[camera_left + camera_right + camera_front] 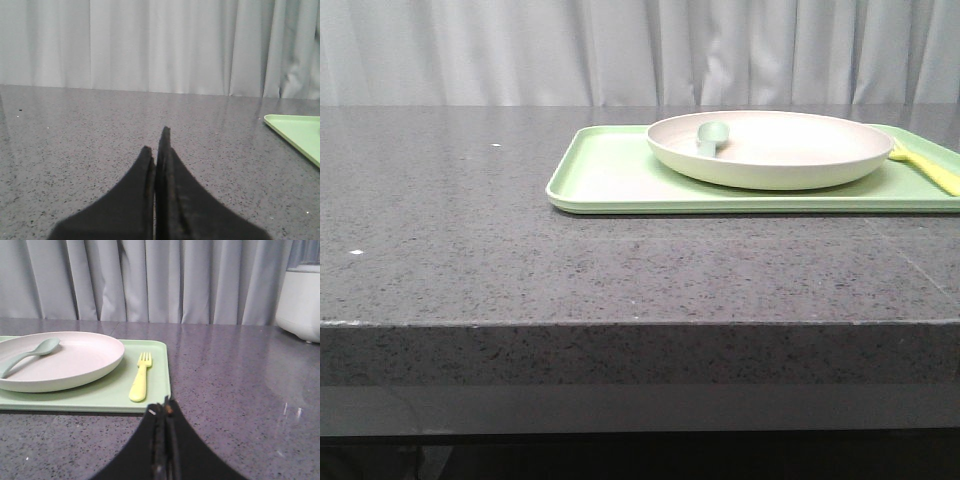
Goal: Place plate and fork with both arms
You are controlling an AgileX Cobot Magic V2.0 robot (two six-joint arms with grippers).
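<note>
The cream-white plate (770,148) sits on the light-green tray (610,180) at the right of the table; it also shows in the right wrist view (65,357). The pale-yellow fork (932,168) lies on the tray just right of the plate, and shows in the right wrist view (141,377). My right gripper (165,407) is shut and empty, just in front of the tray's edge near the fork handle. My left gripper (157,142) is shut and empty over bare table, left of the tray corner (300,132). Neither gripper shows in the front view.
A grey-green spoon (711,137) rests in the plate, also seen in the right wrist view (27,355). A white appliance (302,302) stands at the far side of the grey stone table (440,230). A grey curtain hangs behind.
</note>
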